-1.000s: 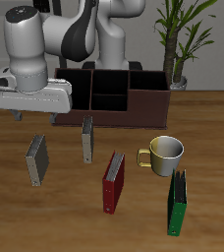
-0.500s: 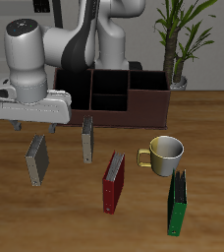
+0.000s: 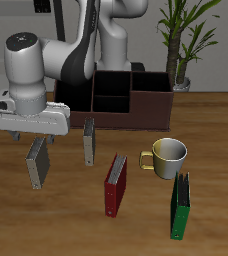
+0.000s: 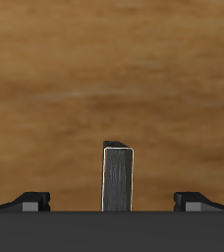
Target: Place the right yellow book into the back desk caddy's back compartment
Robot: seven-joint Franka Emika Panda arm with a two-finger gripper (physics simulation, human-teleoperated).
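Wood-grain tabletop (image 3: pixel 216 130) carries every item, with a potted plant (image 3: pixel 179 40) at the back near the robot's base. The gripper (image 3: pixel 33 131) hangs directly over the right yellow book (image 3: pixel 37 162), which stands upright on the table, well apart from the table's front edge. In the exterior view both fingertips (image 3: pixel 16 134) sit level with the book's top edge, one on each side, not touching it. The wrist view confirms this: the book (image 4: pixel 118 178) stands centred between the two finger pads (image 4: pixel 33 201), with bare wood showing on both sides. The fingers are spread wide and hold nothing.

The back desk caddy (image 3: pixel 121 96) stands farther back, against the robot's base. Its back compartment (image 3: pixel 108 83) is a dark cell in the divided middle section.

No brand, label or writing can be read on any cover or on the caddy.

A second yellow book (image 3: pixel 88 141) stands near the first, just before the caddy's front wall. A red book (image 3: pixel 116 184), a mug (image 3: pixel 167 156) and a green book (image 3: pixel 181 206) stand nearer the table's front edge, well apart from the gripper.
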